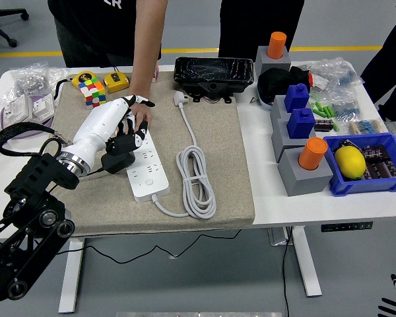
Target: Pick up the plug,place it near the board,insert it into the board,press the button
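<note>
One robot hand, the left hand [122, 132], reaches over the beige felt mat [211, 125] toward the worktop's left side. Its white fingers are clenched around a black plug [117, 162], a blocky adapter with a thin dark cable trailing back toward the near edge. The plug hangs just above the left rim of the white power strip [147, 168], a long smooth plastic board dotted with sockets, probably to line its pins up for insertion. A person's hand [140, 113], from the far side, presses flat on the strip's far end, seemingly to steady it. The strip's own white cord [196, 179] lies coiled in loops just beside it. The right hand's fingers show at the lower right corner.
</note>
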Robot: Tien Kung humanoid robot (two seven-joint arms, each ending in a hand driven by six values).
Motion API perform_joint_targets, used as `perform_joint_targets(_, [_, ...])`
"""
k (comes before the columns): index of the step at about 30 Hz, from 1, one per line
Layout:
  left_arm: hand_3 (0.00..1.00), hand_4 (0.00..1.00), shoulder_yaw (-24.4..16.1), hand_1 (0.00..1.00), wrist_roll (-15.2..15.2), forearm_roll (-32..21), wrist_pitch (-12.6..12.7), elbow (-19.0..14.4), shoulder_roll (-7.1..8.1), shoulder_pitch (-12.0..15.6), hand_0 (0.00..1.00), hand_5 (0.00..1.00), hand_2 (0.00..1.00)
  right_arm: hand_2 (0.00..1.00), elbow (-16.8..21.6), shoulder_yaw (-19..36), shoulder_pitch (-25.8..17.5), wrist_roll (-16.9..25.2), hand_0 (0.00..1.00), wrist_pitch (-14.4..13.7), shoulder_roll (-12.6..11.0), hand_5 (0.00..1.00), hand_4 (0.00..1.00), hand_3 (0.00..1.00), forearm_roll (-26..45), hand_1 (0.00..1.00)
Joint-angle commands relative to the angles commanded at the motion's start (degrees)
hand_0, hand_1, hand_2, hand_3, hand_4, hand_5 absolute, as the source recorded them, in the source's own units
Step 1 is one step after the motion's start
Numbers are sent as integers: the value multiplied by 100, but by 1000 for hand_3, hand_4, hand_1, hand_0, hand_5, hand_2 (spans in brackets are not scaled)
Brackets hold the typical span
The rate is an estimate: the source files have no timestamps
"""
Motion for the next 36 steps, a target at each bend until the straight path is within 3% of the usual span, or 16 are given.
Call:
perform_joint_targets(4, [917,998,-63,926,-87,-216,-92,392,-25,-91,789,316,925,600,0,-10,2,-11,669,-7,-10,998,998,637,-18,579])
perform_joint_targets(5, [998,998,-71,998,-91,-233,-112,477,-31,-101,958,376,998,600,0,-8,1,-13,669,-9,-11,998,998,637,-23,578])
perform_joint_targets(11, [998,998,-46,998,-166,-410,-234,1075,-62,-149,954,393,989,600,0,-20,-16,-23,670,-12,-9,998,998,638,-34,579])
perform_joint_targets(16, [998,998,27,998,-217,-423,-172,1322,-72,-175,954,393,989,600,0,-10,-31,-27,670,-9,-3,998,998,638,-51,579])
perform_joint_targets(17, [957,998,41,938,-229,-431,-154,1397,-79,-187,873,384,947,600,0,-8,-31,-27,670,-9,-4,998,998,637,-53,578])
perform_joint_targets(22, [957,998,112,938,-253,-295,-75,1707,-98,-230,873,384,947,600,0,0,-17,-24,670,-12,-17,998,998,637,-55,578])
perform_joint_targets(23, [838,998,130,792,-255,-250,-61,1761,-98,-229,713,325,802,601,0,1,-18,-23,670,-12,-19,998,998,637,-53,580])
perform_joint_targets(34, [794,998,179,743,-333,-21,132,2126,-112,-236,657,271,758,600,0,29,-25,-17,669,-8,-10,998,998,637,-64,578])
perform_joint_targets(35, [749,998,179,697,-337,2,146,2144,-111,-235,581,220,713,600,0,30,-25,-17,670,-9,-11,998,998,637,-63,581])
perform_joint_targets(36, [749,998,176,697,-348,17,173,2176,-114,-228,581,220,713,600,0,33,-28,-11,670,-12,-13,998,998,637,-56,581])
